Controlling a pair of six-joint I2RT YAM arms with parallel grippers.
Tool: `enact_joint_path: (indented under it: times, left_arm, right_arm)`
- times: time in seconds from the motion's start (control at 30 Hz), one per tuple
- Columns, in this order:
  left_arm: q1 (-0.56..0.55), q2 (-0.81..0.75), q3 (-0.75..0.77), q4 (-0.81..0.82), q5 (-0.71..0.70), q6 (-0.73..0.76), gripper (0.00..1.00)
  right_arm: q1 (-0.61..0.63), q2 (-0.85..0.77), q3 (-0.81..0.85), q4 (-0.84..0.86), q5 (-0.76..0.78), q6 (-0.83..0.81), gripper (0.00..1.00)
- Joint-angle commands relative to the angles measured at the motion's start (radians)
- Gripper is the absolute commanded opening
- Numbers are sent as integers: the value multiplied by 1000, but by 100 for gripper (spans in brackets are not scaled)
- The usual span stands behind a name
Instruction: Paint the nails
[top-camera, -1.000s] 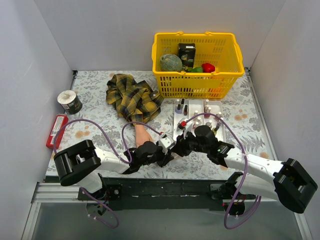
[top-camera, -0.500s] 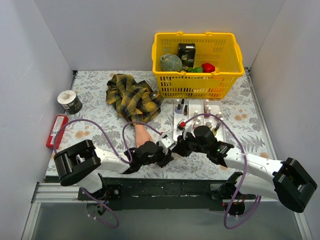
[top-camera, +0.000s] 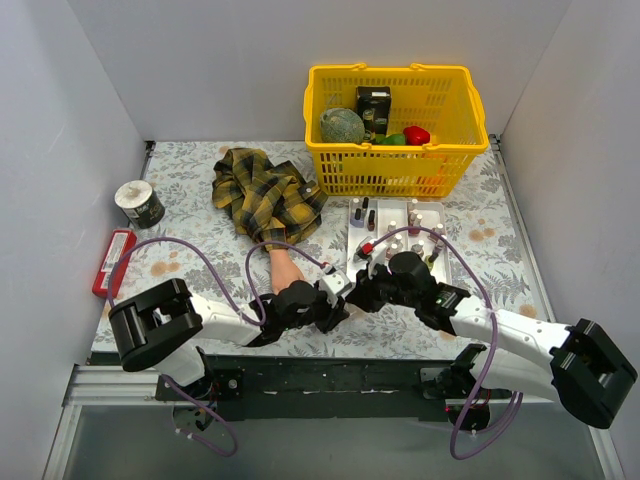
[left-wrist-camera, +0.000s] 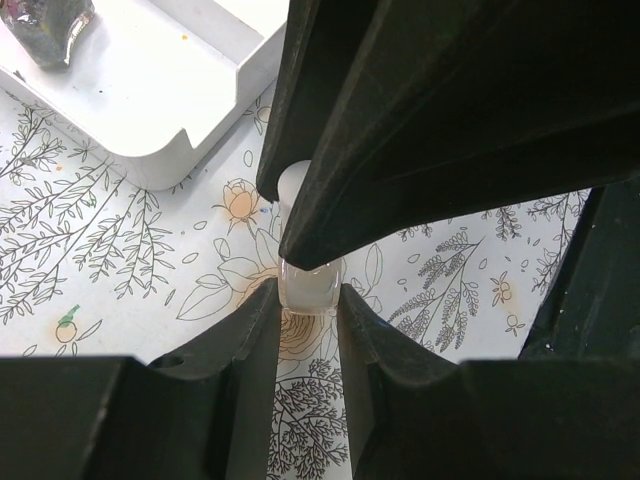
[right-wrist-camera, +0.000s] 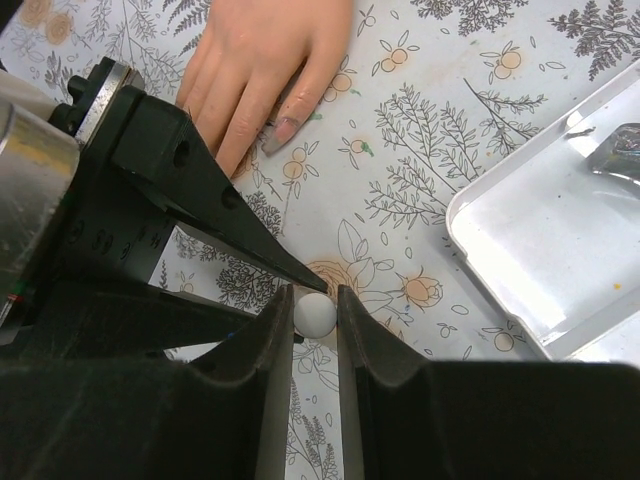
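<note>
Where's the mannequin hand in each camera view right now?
Top external: mannequin hand left of centre, just below the plaid sleeve.
Left wrist: not in it.
Right wrist: mannequin hand at upper left, fingers pointing down.
Shared landmark: white tray, centre-right from above; upper left in left wrist; right edge in right wrist.

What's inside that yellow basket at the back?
The yellow basket holds a mottled green ball, a black box, and a red item beside a green item. Anything lower down is hidden behind its slatted front wall.
</note>
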Motion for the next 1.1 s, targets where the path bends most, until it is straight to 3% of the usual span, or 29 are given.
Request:
enact_joint_path:
  times: [0.0, 1.07]
  left_arm:
    - [-1, 7, 36, 3, 13, 4, 16]
    - [-3, 75, 62, -20, -4, 7, 15]
  right_arm:
    - [2, -26, 24, -5, 34, -21, 11]
    - [5, 10, 10, 13, 57, -9, 10]
